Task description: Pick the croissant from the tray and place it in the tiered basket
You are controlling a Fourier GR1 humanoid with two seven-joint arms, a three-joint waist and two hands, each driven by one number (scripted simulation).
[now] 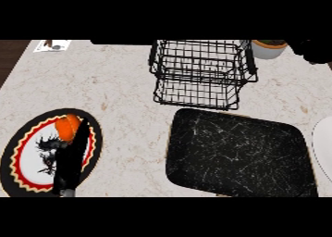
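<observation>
A black marbled tray (pixel 238 155) lies on the counter at centre right, and its top shows nothing on it. Just beyond its far edge stands the black wire tiered basket (pixel 202 74); I see nothing through its wires but the counter. No croissant shows anywhere in the head view. Neither hand nor any forearm is visible.
At the left lies a round plate (pixel 25 159) with a red and black rim, an orange round thing (pixel 67 126) and a long black object (pixel 71 162) across it. A white rounded shape (pixel 328 152) cuts the right edge. A white pot (pixel 268 48), a dark shape (pixel 317 51) and a small card (pixel 52 45) sit at the back.
</observation>
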